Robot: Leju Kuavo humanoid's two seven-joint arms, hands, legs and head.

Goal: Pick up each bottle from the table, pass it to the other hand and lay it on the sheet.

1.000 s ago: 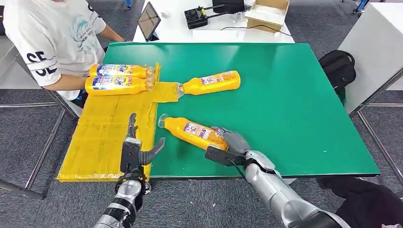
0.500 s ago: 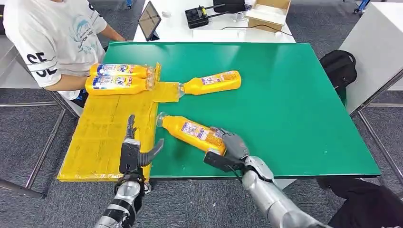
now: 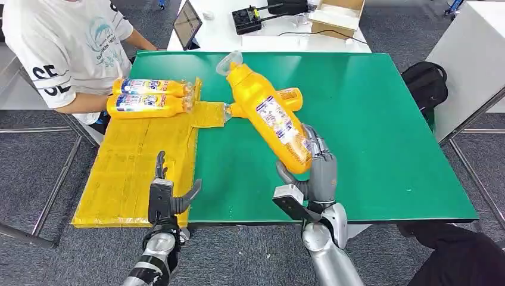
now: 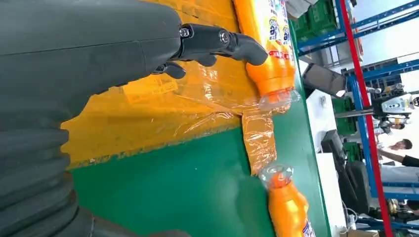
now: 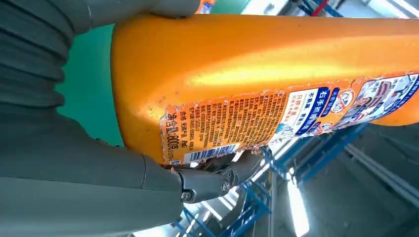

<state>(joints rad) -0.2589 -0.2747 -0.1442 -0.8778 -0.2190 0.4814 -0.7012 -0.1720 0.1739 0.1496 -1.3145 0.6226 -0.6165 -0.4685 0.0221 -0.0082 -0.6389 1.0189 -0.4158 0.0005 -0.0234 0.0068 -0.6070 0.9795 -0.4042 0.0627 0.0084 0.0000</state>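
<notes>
The held bottle [image 3: 269,114] is orange-yellow plastic with a clear cap; the right hand [image 3: 314,173] grips its base end, so the bottle is lifted off the green table [image 3: 369,131] and tilted, cap pointing up and away from the robot. Its label is white, blue and red. In the right wrist view the label [image 5: 232,123] carries small Chinese print, a barcode and a figure that reads about 800; the brand name is too small to read.

A second bottle [image 3: 265,103] of the same kind lies on its side on the green table, partly behind the held bottle, with its cap toward the yellow sheet [image 3: 134,173]. A narrow strip of the sheet reaches out to just beside that cap.

2 more bottles [image 3: 149,99] lie side by side on the far end of the yellow sheet, caps pointing toward the green table. Their blue-and-white labels bear large letters that I cannot make out for certain.

The left hand [image 3: 165,195] hovers over the near edge of the yellow sheet, fingers spread apart and holding nothing.

A person in a white T-shirt [image 3: 65,42] printed with dark letters sits beyond the sheet. Behind the green table, a white table [image 3: 220,36] holds a tablet [image 3: 186,25], a black device [image 3: 245,21] and an open cardboard box [image 3: 334,16]; its contents cannot be told.
</notes>
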